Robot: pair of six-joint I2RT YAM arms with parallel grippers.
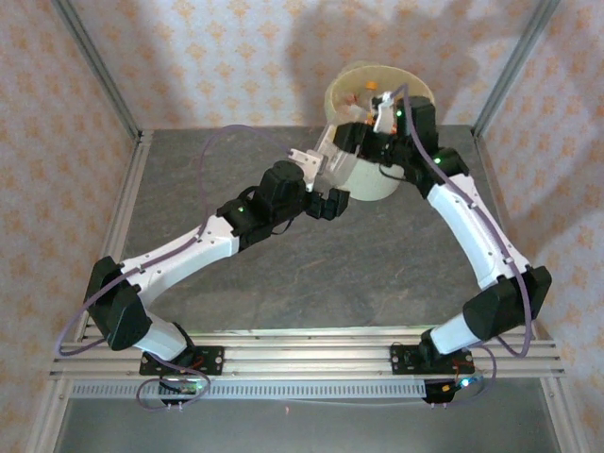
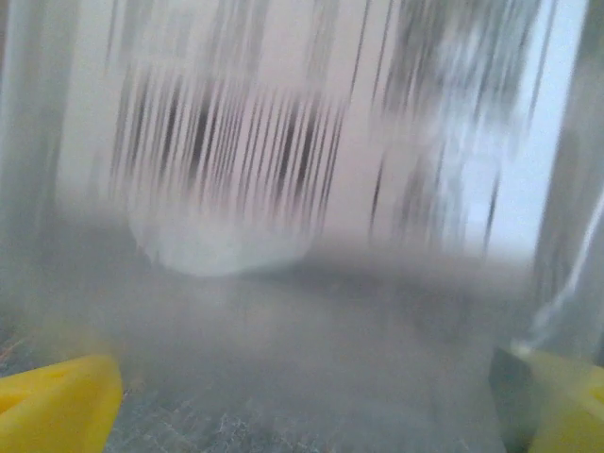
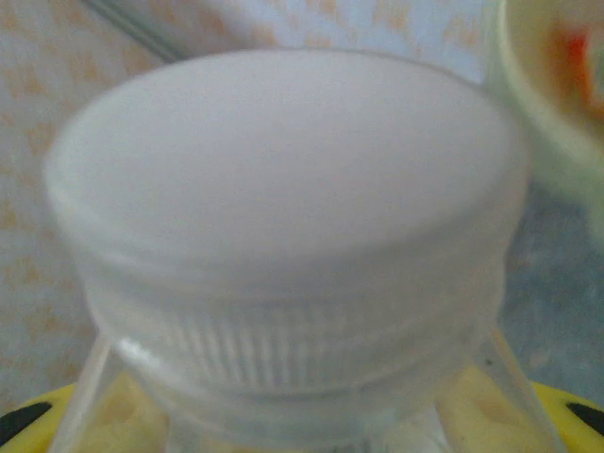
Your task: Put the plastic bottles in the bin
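Right gripper (image 3: pixel 297 420): closed on the white-capped bottle (image 3: pixel 283 236). Its yellow fingertips (image 3: pixel 559 408) sit on either side of the bottle's clear shoulder, pressed to it. The cap points up at the wrist camera. The grip looks firm, with no gap visible at either pad.

Bottle position: outside the bin (image 1: pixel 377 184) and just beside it. In the right wrist view the bin's pale rim curves past at upper right, with something orange-red inside. In the top view this gripper is raised at the bin, well above the rim.

Left gripper (image 2: pixel 307 411): jaws fully apart and holding nothing. Its yellow fingertips (image 2: pixel 57 406) stand at the two lower corners of the wrist view, with grey table (image 1: pixel 283 274) between them. In the top view it hangs over the table, near the bin's left side.

The left wrist picture is badly smeared. A barcode label (image 2: pixel 236 142) on something clear stands just ahead of the open fingers, apart from them. It is probably the same bottle that the right gripper holds, but the blur prevents confirmation.

Bin contents: orange-topped bottles (image 1: pixel 368 90) lie inside, seen from above.
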